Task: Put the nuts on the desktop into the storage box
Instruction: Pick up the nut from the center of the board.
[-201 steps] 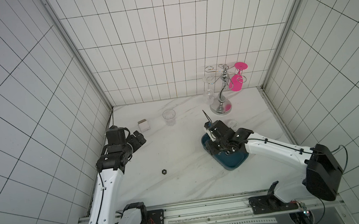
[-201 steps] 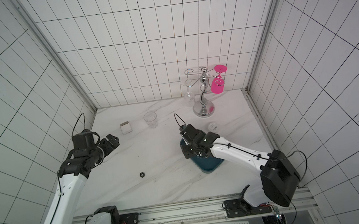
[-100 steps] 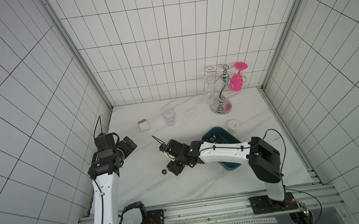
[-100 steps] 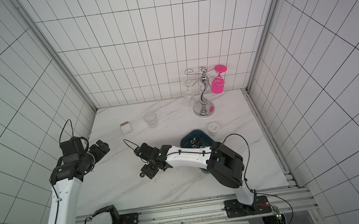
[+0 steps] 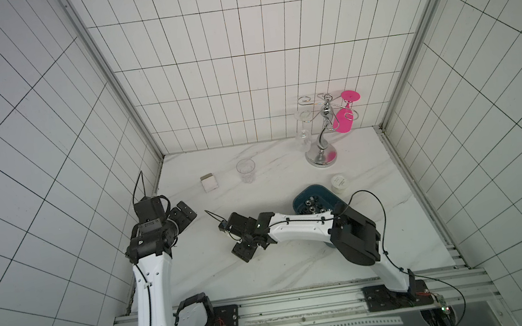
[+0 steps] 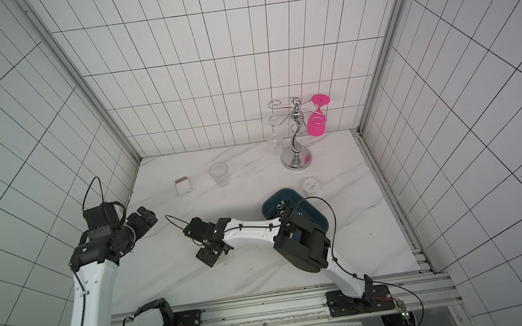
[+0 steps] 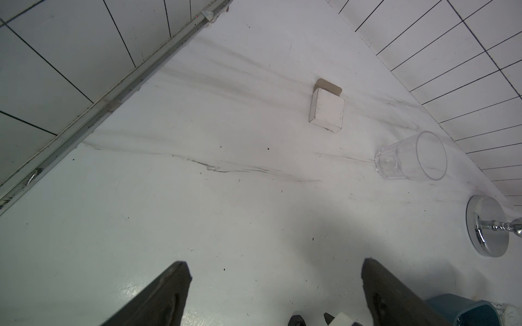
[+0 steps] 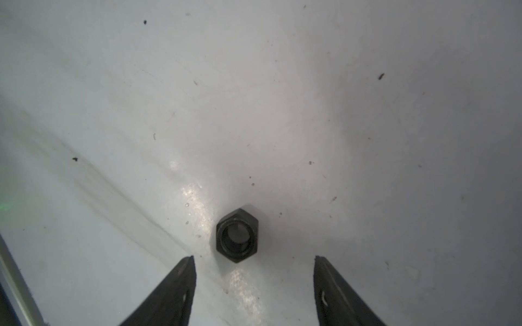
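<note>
One black open-holed hex nut (image 8: pixel 237 235) lies flat on the white marble desktop (image 5: pixel 284 270). My right gripper (image 8: pixel 254 258) hovers just over it, open, with the nut a little ahead of the fingertips and nearer one finger. In both top views the right gripper (image 5: pixel 245 251) (image 6: pixel 210 256) covers that nut. The dark teal storage box (image 5: pixel 302 198) (image 6: pixel 270 203) sits to the right behind the right arm, with several nuts (image 5: pixel 313 205) inside. My left gripper (image 5: pixel 184 215) (image 7: pixel 274 262) is wide open and empty near the left wall.
A clear glass (image 5: pixel 246 171) and a small white carton (image 5: pixel 209 182) stand at the back left. A chrome glass stand (image 5: pixel 320 156) holding a pink goblet (image 5: pixel 344 118) stands at the back right. A small white jar (image 5: pixel 339 183) is beside the storage box.
My right arm swung left from over the storage box to the black nut on the desktop, and its jaws opened wider. The left arm drew back toward the left wall.
</note>
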You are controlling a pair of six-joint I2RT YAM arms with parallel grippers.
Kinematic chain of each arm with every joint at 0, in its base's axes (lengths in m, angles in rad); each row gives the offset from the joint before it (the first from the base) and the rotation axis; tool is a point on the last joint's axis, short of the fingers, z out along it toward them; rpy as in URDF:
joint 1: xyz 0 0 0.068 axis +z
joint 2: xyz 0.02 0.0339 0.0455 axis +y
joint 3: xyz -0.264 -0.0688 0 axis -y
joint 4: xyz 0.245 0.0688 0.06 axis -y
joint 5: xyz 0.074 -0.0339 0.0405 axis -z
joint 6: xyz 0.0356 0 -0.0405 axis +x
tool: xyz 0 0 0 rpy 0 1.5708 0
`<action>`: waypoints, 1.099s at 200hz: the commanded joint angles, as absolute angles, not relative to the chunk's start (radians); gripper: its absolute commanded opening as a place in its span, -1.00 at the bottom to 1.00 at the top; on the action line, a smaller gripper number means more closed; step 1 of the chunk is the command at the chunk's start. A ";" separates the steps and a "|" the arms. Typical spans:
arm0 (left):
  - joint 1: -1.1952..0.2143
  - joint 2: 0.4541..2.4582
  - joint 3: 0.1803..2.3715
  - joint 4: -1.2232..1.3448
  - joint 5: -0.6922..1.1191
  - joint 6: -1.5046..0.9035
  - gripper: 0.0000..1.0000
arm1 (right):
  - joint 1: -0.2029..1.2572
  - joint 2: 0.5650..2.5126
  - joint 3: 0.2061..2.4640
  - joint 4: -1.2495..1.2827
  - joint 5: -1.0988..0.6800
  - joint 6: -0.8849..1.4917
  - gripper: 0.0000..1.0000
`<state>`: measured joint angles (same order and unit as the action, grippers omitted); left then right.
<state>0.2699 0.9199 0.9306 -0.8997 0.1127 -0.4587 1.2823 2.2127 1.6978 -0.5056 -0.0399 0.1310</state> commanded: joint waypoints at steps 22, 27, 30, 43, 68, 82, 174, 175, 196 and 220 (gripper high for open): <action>0.276 0.904 0.946 -0.905 0.128 -0.443 0.97 | 1.292 2.265 1.763 -0.535 -0.017 0.117 0.28; 0.276 0.904 0.947 -0.904 0.128 -0.442 0.97 | 1.292 2.270 1.765 -0.535 -0.017 0.117 0.27; 0.276 0.904 0.946 -0.905 0.129 -0.443 0.97 | 1.292 2.272 1.768 -0.535 -0.017 0.117 0.25; 0.276 0.906 0.948 -0.905 0.129 -0.441 0.97 | 1.293 2.280 1.772 -0.537 -0.011 0.117 0.16; 0.278 0.910 0.950 -0.906 0.133 -0.439 0.97 | 1.293 2.291 1.779 -0.539 -0.006 0.121 -0.03; 0.278 0.908 0.952 -0.907 0.132 -0.439 0.97 | 1.293 2.297 1.784 -0.538 -0.008 0.123 -0.19; 0.279 0.896 0.953 -0.916 0.139 -0.442 0.97 | 1.273 2.236 1.701 -0.482 0.021 0.155 -0.71; 0.279 0.895 0.953 -0.917 0.140 -0.443 0.97 | 1.271 2.231 1.696 -0.479 0.017 0.159 -0.71; 0.279 0.888 0.951 -0.911 0.180 -0.425 0.96 | 1.212 2.103 1.587 -0.398 -0.048 0.240 -0.72; 0.266 0.879 0.924 -0.880 0.210 -0.451 0.96 | 1.137 1.903 1.434 -0.328 -0.036 0.301 -0.72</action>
